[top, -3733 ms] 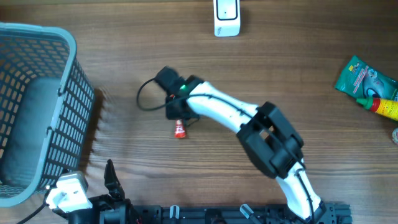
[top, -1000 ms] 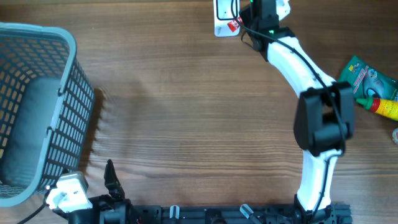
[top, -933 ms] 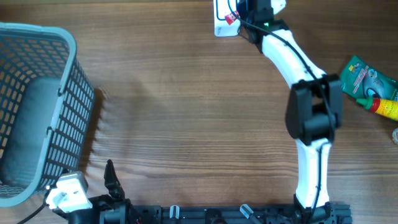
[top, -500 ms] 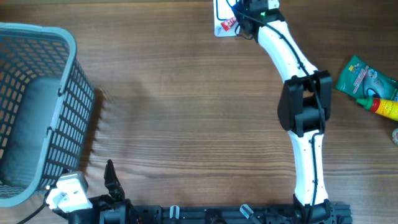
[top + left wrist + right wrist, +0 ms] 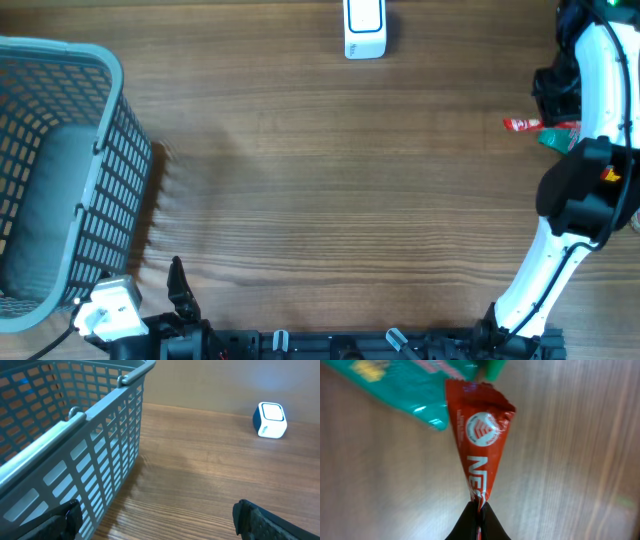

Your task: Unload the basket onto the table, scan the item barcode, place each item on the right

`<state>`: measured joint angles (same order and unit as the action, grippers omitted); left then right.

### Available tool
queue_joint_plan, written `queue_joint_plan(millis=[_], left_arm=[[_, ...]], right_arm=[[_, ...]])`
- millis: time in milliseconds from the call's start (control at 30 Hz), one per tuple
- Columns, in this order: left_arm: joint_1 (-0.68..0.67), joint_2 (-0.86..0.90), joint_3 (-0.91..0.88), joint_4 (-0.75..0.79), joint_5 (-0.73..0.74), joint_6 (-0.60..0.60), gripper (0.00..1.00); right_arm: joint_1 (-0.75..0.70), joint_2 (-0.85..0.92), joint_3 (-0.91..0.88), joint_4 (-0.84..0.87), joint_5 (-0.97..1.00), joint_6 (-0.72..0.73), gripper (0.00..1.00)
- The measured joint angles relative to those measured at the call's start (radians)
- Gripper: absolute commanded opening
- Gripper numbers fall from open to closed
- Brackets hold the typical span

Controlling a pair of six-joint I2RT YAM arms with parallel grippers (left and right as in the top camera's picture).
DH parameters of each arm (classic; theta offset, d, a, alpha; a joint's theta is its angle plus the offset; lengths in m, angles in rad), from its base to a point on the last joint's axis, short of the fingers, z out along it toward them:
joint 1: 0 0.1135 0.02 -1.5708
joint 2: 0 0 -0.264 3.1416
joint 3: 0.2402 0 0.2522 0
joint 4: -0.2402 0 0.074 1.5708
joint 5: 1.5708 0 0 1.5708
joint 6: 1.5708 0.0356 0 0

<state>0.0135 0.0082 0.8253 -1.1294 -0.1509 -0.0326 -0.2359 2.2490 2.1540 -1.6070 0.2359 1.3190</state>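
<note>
Wood-grain table (image 5: 300,180) lay under both arms. At its right edge the right gripper (image 5: 478,510) was pinched on the middle of the red sachet (image 5: 522,125) — long axis running left-right, one end pointing left, just beside the green packet (image 5: 560,135). The left gripper (image 5: 160,525) stood spread wide near the basket (image 5: 60,170).

The wooden table (image 5: 330,200) is carrying a grey mesh basket (image 5: 125,170), which is standing just to the left of the left pincer (image 5: 155,522). A white scanner (image 5: 364,28) is sitting far ahead of that pincer and well apart from the right pincer (image 5: 479,510). A green packet (image 5: 395,385) is lying close ahead of the right pincer's tips.
</note>
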Motion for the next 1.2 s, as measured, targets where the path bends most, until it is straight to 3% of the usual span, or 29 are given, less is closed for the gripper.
queue_joint_plan(millis=[133, 200, 233, 300, 333, 367, 433, 533, 633, 800, 933, 967, 1100, 1200], left_arm=[[0.0, 0.0, 0.0, 0.0, 0.0, 0.0, 1.0], [0.0, 0.0, 0.0, 0.0, 0.0, 0.0, 1.0], [0.0, 0.0, 0.0, 0.0, 0.0, 0.0, 1.0], [0.0, 0.0, 0.0, 0.0, 0.0, 0.0, 1.0], [0.0, 0.0, 0.0, 0.0, 0.0, 0.0, 1.0], [0.0, 0.0, 0.0, 0.0, 0.0, 0.0, 1.0], [0.0, 0.0, 0.0, 0.0, 0.0, 0.0, 1.0], [0.0, 0.0, 0.0, 0.0, 0.0, 0.0, 1.0], [0.0, 0.0, 0.0, 0.0, 0.0, 0.0, 1.0], [0.0, 0.0, 0.0, 0.0, 0.0, 0.0, 1.0], [0.0, 0.0, 0.0, 0.0, 0.0, 0.0, 1.0], [0.0, 0.0, 0.0, 0.0, 0.0, 0.0, 1.0], [0.0, 0.0, 0.0, 0.0, 0.0, 0.0, 1.0], [0.0, 0.0, 0.0, 0.0, 0.0, 0.0, 1.0]], right_arm=[[-0.108, -0.001, -0.209, 0.001, -0.002, 0.108, 0.05], [-0.169, -0.001, -0.25, 0.0, 0.043, 0.163, 0.2], [-0.192, -0.001, -0.252, 0.0, 0.058, 0.169, 0.13], [-0.247, -0.001, -0.252, 0.024, 0.093, 0.189, 0.08], [-0.271, -0.001, -0.252, 0.03, 0.106, 0.195, 0.09], [-0.318, -0.001, -0.252, 0.045, 0.123, 0.2, 0.17], [-0.373, -0.001, -0.252, 0.06, 0.127, 0.154, 0.29], [-0.398, -0.003, -0.233, 0.082, 0.101, -0.039, 0.29], [-0.354, -0.112, -0.227, 0.147, -0.007, -0.232, 0.33], [-0.219, -0.525, -0.2, 0.169, -0.224, -0.507, 0.41], [-0.028, -0.767, -0.197, 0.098, -0.322, -0.571, 0.56], [0.045, -0.821, -0.197, 0.076, -0.342, -0.582, 1.0], [0.258, -0.903, -0.197, 0.032, -0.388, -0.576, 1.0], [0.286, -0.9, -0.197, 0.024, -0.393, -0.575, 1.0]])
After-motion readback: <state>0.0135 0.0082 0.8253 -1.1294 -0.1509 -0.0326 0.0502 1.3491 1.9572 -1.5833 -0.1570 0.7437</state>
